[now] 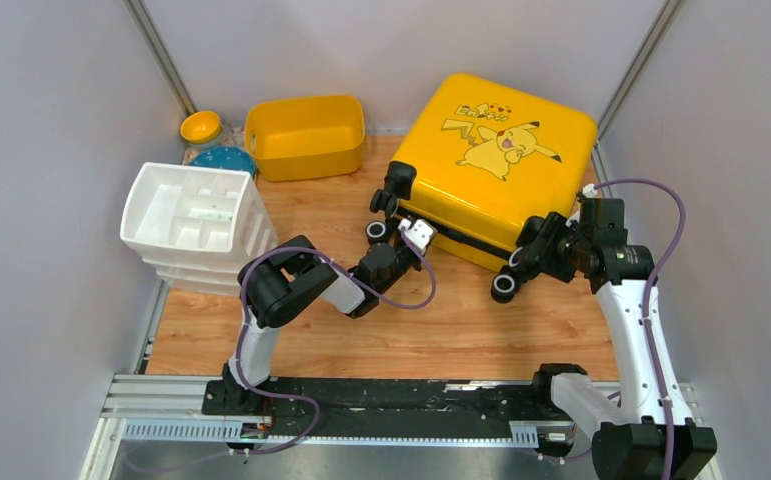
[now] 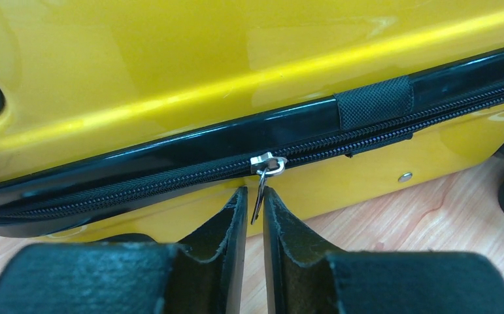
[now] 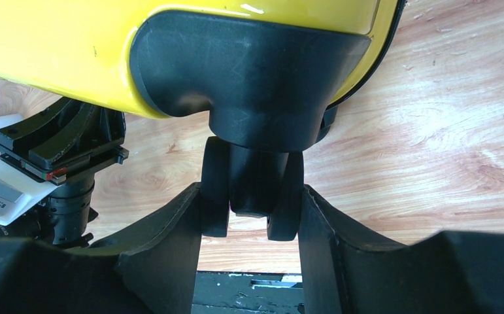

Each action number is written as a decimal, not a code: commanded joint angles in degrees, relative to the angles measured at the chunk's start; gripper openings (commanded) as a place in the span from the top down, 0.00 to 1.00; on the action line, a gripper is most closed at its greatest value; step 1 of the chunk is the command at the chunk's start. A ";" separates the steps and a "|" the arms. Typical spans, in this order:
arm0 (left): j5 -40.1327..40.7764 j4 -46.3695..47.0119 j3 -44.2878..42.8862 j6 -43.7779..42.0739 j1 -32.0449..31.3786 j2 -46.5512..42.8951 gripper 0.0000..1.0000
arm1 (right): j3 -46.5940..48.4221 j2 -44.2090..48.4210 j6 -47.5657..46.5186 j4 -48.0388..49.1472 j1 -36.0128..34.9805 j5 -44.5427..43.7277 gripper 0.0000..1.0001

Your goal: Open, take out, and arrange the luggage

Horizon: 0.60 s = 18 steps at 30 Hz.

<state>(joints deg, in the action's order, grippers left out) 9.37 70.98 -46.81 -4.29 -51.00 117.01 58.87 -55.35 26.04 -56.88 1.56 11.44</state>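
Note:
The yellow luggage with its Pikachu print lies flat and partly unzipped at the back right of the wooden table. My left gripper is at its near side, by the black zipper. In the left wrist view the silver zipper pull hangs in the narrow gap of my left gripper, touching the right finger only. My right gripper is at the luggage's near right corner. There my right gripper is shut on the black twin wheel, with both fingers pressed against it.
A plain yellow tub stands at the back centre. A white drawer organiser sits at the left, with a small yellow bowl and a blue dish behind it. Grey walls close in on both sides. A black rail runs along the near edge.

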 commanded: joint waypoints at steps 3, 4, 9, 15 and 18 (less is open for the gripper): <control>0.04 14.36 -1.44 -0.98 0.82 -3.72 0.74 | 0.28 -0.02 -1.96 4.06 0.11 0.16 1.00; -0.05 14.27 -1.62 -1.07 0.82 -3.72 0.76 | 0.19 0.07 -1.87 4.06 0.19 0.16 1.00; -0.14 13.57 -1.45 -0.54 0.82 -4.86 0.96 | -0.07 0.16 -2.05 4.24 0.11 -0.02 1.00; -1.81 11.73 5.31 0.34 1.78 -10.39 1.00 | 0.63 0.16 -2.57 4.50 0.28 -0.63 1.00; -1.63 7.25 9.27 2.62 4.06 -14.00 1.00 | 1.16 0.51 -3.19 3.71 1.07 -0.63 1.00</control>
<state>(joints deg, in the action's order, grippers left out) 7.03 70.08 -41.41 -3.99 -50.11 110.91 58.87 -55.57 26.00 -56.62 1.63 11.46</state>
